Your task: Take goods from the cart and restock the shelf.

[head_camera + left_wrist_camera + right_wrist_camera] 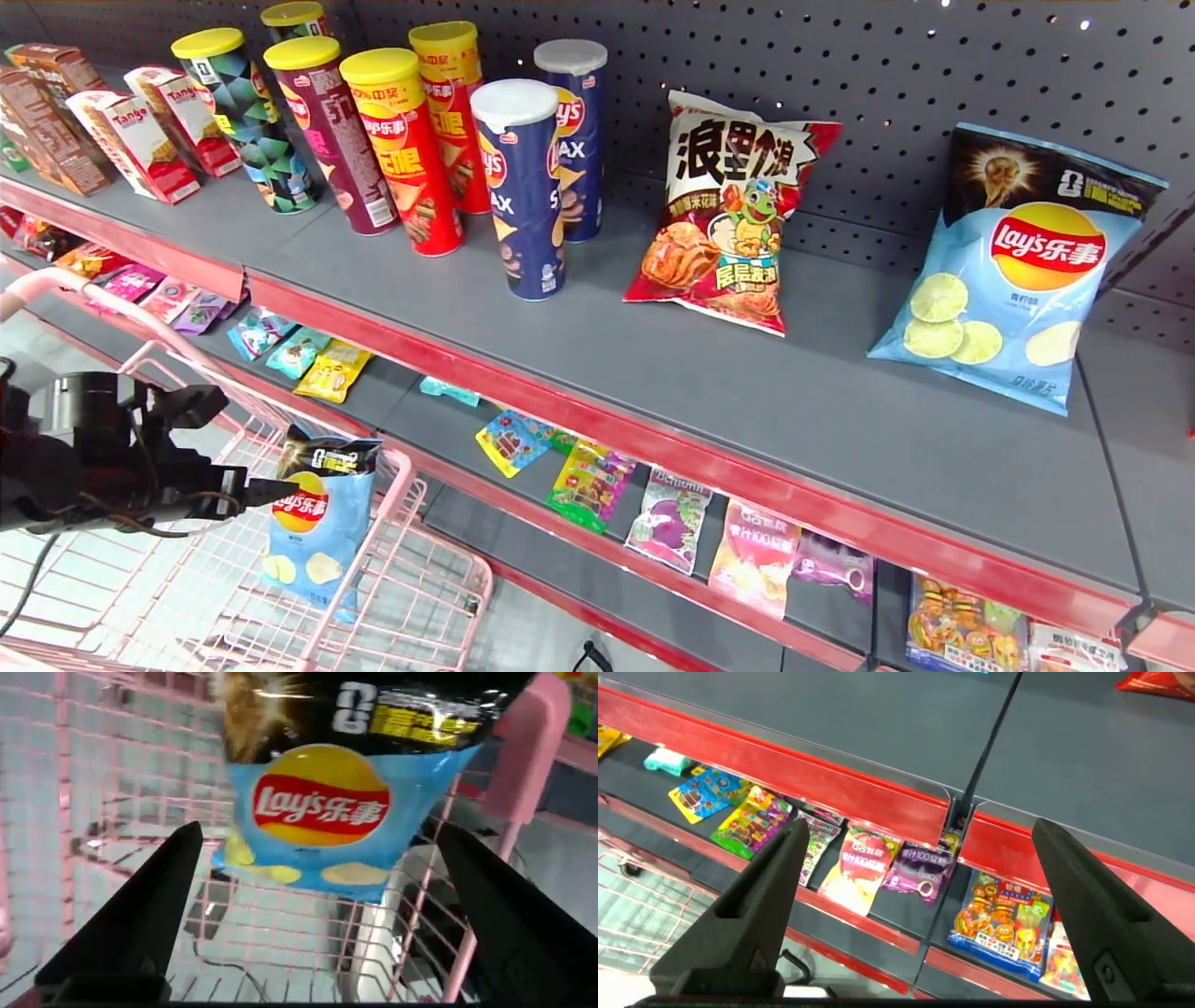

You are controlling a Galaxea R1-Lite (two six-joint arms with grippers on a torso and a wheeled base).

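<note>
- The shelf (pixel 747 392) stands just beyond the cart (pixel 403 471). Its upper board (pixel 840 308), higher than the cart and off to its right, has bare grey room between a red snack bag (pixel 733 215) and a blue bag of lime crisps (pixel 1018 271).
- We take the pink wire cart as our landmark. It is parked against the shelf's lower boards.
- The blue bag of lime crisps leans on the shelf's back panel, well apart from the cart and to its right. We judge that it marks where the next bag belongs.
- The chip bag (pixel 317 523) is the thing to restock. It has the same blue and black print as the bag on the shelf and stands upright inside the cart, against the corner nearest the shelf.
- We judge the step in hand to be the pick, with the bag not yet lifted. Next the jaws should close across the bag's upper half, firmly enough to hold it without crushing the crisps. Then comes a lift clear of the cart's rim and a carry up and right to the upper board.
- The left gripper (pixel 318 840) hangs over the cart's basket with its jaws spread wide. The chip bag is framed between them. One fingertip overlaps the bag's front in the head view, but we cannot tell whether it touches.
- The right gripper (pixel 920 831) is well to the right of the cart, over the lower boards and their sweet packets (pixel 859 863). Its jaws are wide apart and hold nothing.
</note>
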